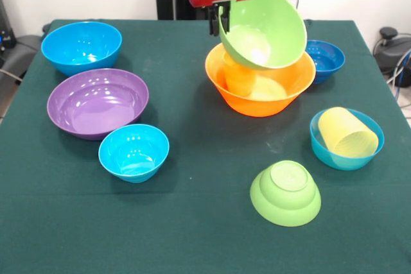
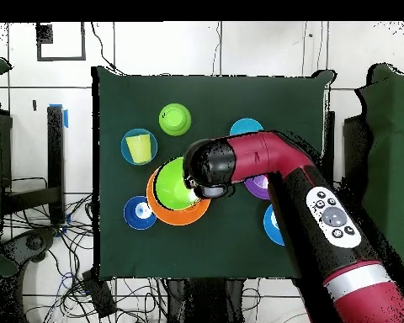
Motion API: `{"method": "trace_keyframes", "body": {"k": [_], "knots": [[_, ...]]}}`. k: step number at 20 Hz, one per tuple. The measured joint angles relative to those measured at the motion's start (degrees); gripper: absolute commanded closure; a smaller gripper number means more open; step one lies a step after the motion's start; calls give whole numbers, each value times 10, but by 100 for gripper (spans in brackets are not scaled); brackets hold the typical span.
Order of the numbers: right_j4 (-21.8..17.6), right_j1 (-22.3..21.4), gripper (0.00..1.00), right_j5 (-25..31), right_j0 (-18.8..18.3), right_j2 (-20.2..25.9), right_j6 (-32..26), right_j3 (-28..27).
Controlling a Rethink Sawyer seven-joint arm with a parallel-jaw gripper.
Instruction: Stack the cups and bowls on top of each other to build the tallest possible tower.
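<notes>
— Front view first: where is the gripper [image 1: 218, 17]?

— At the top, red and black, its dark fingers [image 1: 214, 22] closed over the rim of the large green bowl [image 1: 264, 29]. That bowl hangs tilted, its opening turned toward the camera, with its lower edge over the large orange bowl [image 1: 260, 85].

— Anything inside the orange one?

— An orange cup [image 1: 239, 76], standing against the wall on the picture's left.

— And the rest of the table [image 1: 205, 235]?

— A dark blue bowl [image 1: 326, 59] sits just beside the orange bowl on the picture's right. Nearer the camera, a light blue bowl [image 1: 347, 140] holds a pale yellow cup [image 1: 347, 133] lying on its side. A small green bowl [image 1: 286, 192] rests upside down in front. On the picture's left: a large blue bowl [image 1: 81, 46] at the back, a purple bowl [image 1: 97, 102] below it, and another small light blue bowl [image 1: 133, 152] touching the purple one.

— What about the overhead view?

— The arm [image 2: 323, 210] crosses the cloth and covers much of the purple bowl; the green bowl [image 2: 173, 187] lies over the orange one [image 2: 180, 217].
</notes>
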Motion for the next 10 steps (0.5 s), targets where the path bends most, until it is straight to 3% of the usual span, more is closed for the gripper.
{"method": "trace_keyframes", "body": {"k": [10], "knots": [[-4, 0, 100, 0, -11, 0, 0, 4]]}}
